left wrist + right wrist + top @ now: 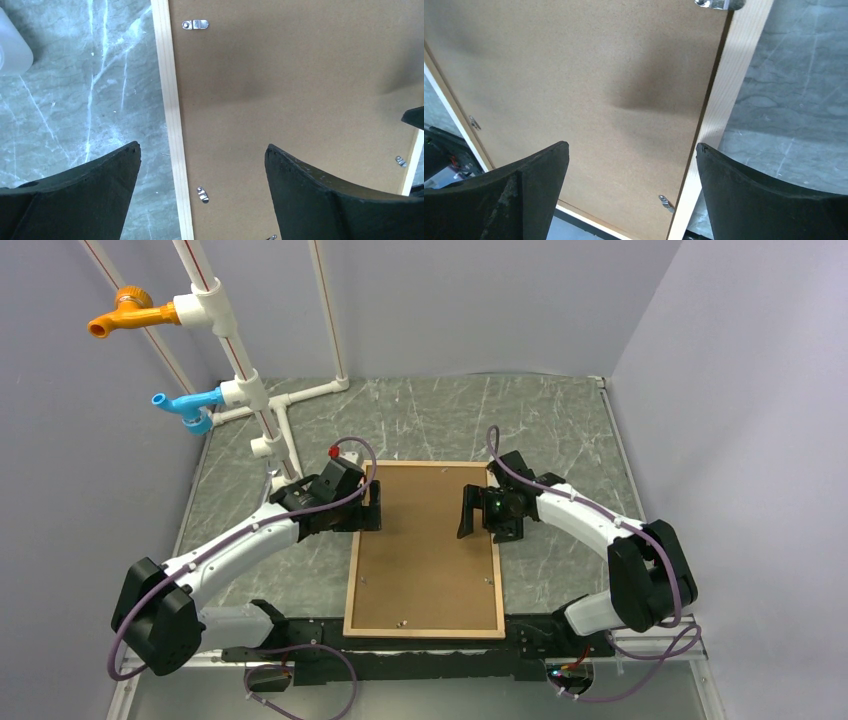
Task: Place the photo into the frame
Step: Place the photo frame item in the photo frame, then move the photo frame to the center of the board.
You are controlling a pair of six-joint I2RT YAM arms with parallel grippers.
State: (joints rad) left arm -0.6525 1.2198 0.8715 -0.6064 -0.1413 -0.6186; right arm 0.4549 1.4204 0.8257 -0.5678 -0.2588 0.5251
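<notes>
Top external: frame (423,632) lies flat on the table (560,430), back side up, with a brown board (425,550) filling its opening. Photo not visible; the board covers whatever sits under it. Left gripper (377,507) is at the frame's left rail, far half. Right gripper (468,512) is opposite it, just inside the right rail. Both point inward toward each other, with the board between them. Both have jaws spread wide and hold nothing.

Left wrist: left gripper (202,146) is wide open and empty. Frame rail (172,115) runs between the fingers, nearer the left one. The left finger (75,200) is over the table (75,100) and the right finger (325,200) over the board (290,75). Two metal clips (195,24) sit on the board just inside this rail, one ahead of the fingertips and one between the fingers. Cannot tell whether the fingers touch anything.

Right wrist: right gripper (632,146) is wide open and empty. Frame rail (719,115) passes just inside the right finger (774,200), and the left finger (499,200) is over the board (574,75). One clip (666,202) lies between the fingers beside the rail. The table (794,100) lies beyond the rail.
</notes>
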